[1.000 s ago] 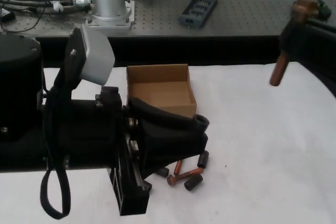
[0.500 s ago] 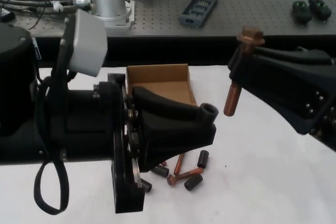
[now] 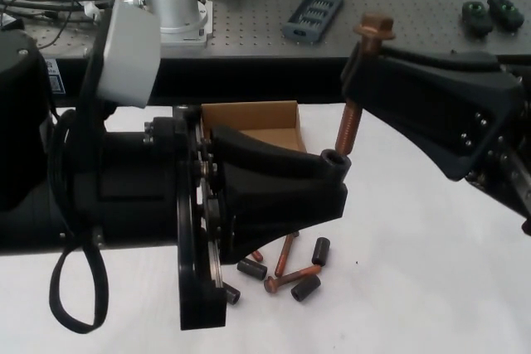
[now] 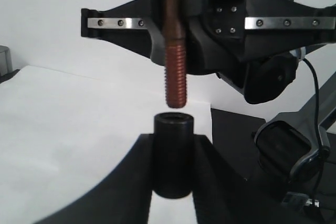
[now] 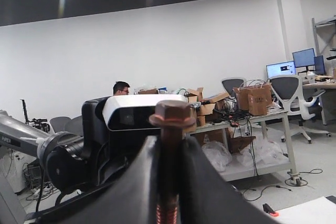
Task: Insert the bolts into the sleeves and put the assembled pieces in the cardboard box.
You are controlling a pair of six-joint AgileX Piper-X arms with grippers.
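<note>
1. Cardboard box (image 3: pixel 249 116): stands open-topped on the white table (image 3: pixel 431 238), toward the far side. Its near part is hidden behind the left arm.
2. Loose parts: a few black loose sleeves (image 3: pixel 305 288) and three copper loose bolts (image 3: pixel 292 275) lie in a small cluster on the table, nearer than the box. They lie just under the left arm and partly in its shadow.
3. Left hand (image 3: pixel 332 173): held above the table and in front of the box. Its two fingers are closed on a black sleeve (image 3: pixel 335 159). In the left wrist view the hand (image 4: pixel 174 145) clamps the sleeve (image 4: pixel 174 124) on both sides. The sleeve is upright, with its open bore facing up and its top end standing proud of the fingers.
4. Bolt (image 3: pixel 348 130): copper, hanging vertically with its hex head up and its threaded end down. In the left wrist view the bolt (image 4: pixel 176 72) is lined up over the sleeve's bore. Its tip is just above the rim with a thin gap showing, so it is not yet inside.
5. Right hand (image 3: pixel 358 60): raised above the table to the right of the left hand, gripping the bolt high on its shank. In the right wrist view the hand (image 5: pixel 170 153) has both fingers pressed against the shank, and the bolt (image 5: pixel 172 115) has its head sitting just above them.
</note>
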